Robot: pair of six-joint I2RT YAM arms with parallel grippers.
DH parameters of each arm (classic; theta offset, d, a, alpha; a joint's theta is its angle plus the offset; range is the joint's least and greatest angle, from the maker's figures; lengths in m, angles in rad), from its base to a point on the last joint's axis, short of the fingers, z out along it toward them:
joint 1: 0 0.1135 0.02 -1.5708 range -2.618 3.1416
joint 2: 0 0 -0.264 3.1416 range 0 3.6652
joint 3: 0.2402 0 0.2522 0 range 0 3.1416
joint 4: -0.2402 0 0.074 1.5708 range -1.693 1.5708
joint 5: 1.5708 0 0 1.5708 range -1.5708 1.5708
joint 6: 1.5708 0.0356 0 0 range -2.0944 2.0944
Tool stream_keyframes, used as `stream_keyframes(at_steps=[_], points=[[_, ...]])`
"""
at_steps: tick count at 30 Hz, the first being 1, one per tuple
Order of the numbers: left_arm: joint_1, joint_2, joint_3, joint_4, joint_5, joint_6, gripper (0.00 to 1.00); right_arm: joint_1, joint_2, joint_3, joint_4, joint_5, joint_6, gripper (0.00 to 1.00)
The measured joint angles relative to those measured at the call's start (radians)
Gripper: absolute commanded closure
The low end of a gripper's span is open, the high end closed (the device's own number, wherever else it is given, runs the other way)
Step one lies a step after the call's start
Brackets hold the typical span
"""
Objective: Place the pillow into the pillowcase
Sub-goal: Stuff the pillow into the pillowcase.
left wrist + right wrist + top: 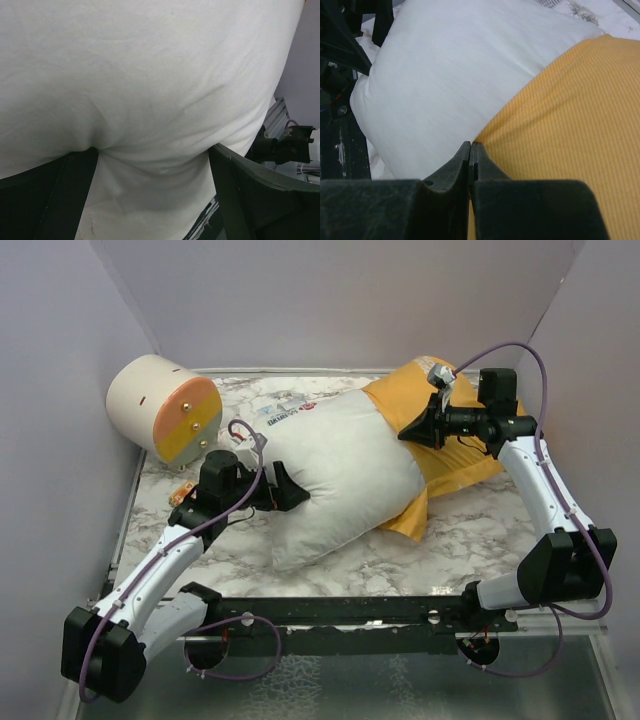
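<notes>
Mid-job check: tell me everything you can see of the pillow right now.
The pillow is plump and white, of soft, creased fabric, with a small printed label at its far edge. It lies slantwise on the marble table. Its right end is tucked inside the orange pillowcase; most of it is outside. The left claw, open wide, presses into its left end and dents it. The right claw is shut on the pillowcase rim against it.

One pillow, one pillowcase and one cylinder

A robot lab cell: plain lilac walls box in a marble-patterned table with a black mounting rail.
</notes>
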Motion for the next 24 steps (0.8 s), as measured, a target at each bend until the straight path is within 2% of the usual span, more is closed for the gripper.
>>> stream_keyframes(at_steps=[11,19,20,24], points=[[0.014,0.052,-0.055,0.167,0.082,-0.08,0.11,0.002,0.006,0.011,-0.006,0.002,0.002,0.99],[-0.029,0.112,-0.057,0.273,0.085,-0.135,0.13,0.125,0.13,0.251,-0.136,0.116,-0.051,0.98],[-0.046,0.112,-0.057,0.275,0.079,-0.135,0.12,0.137,0.131,0.254,-0.142,0.124,-0.056,0.96],[-0.088,0.112,-0.057,0.269,0.069,-0.13,0.12,0.149,0.123,0.225,-0.149,0.144,-0.063,0.57]])
